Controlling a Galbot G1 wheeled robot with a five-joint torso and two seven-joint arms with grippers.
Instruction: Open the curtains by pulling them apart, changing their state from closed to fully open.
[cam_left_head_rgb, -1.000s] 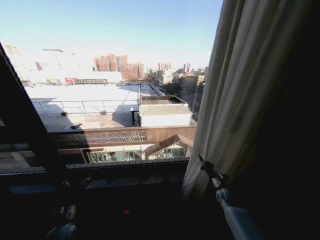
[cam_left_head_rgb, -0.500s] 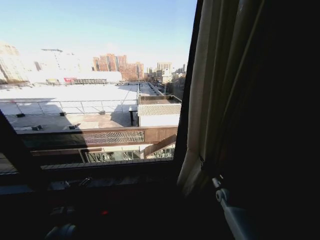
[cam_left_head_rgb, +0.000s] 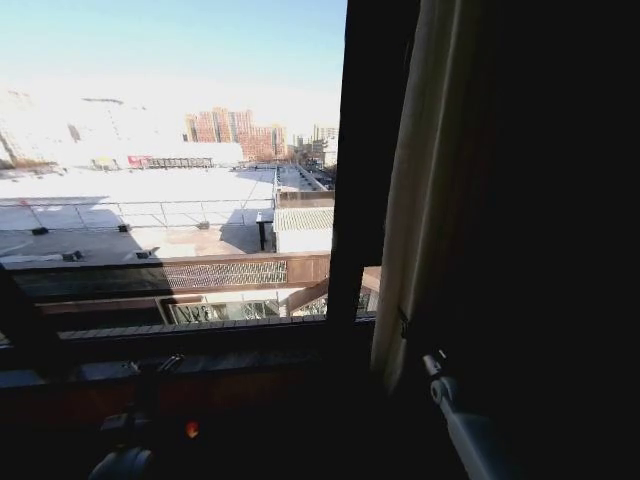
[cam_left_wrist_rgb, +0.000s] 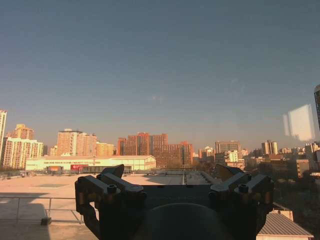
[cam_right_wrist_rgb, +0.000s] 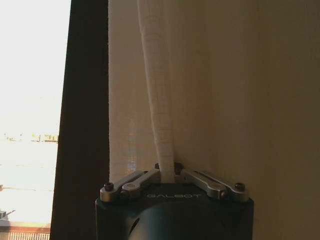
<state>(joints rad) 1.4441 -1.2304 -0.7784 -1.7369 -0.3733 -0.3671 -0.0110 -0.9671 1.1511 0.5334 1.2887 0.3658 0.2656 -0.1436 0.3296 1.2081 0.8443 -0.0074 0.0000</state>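
The sheer white curtain (cam_left_head_rgb: 428, 200) hangs gathered into a narrow pleated strip at the right of the window, cream in the light. At its lower edge my right gripper (cam_left_head_rgb: 405, 323) is shut on a fold. In the right wrist view the fingers (cam_right_wrist_rgb: 131, 186) pinch a thin rope of the curtain (cam_right_wrist_rgb: 159, 100) that rises straight from my right gripper (cam_right_wrist_rgb: 165, 172). My left gripper (cam_left_wrist_rgb: 170, 175) is open and holds nothing, facing the window glass and the city outside. In the head view my left arm (cam_left_head_rgb: 120, 455) sits low in shadow at the bottom left.
A dark upright window post (cam_left_head_rgb: 362, 150) stands just left of the gathered curtain. The same curtain, in shadow, covers the far right. The dark sill (cam_left_head_rgb: 200, 350) runs below the glass. Rooftops and buildings lie outside.
The camera has moved to the right, so the window posts have slid left in the picture. The curtain held by my right gripper has bunched from a wide sweep into a narrow strip.
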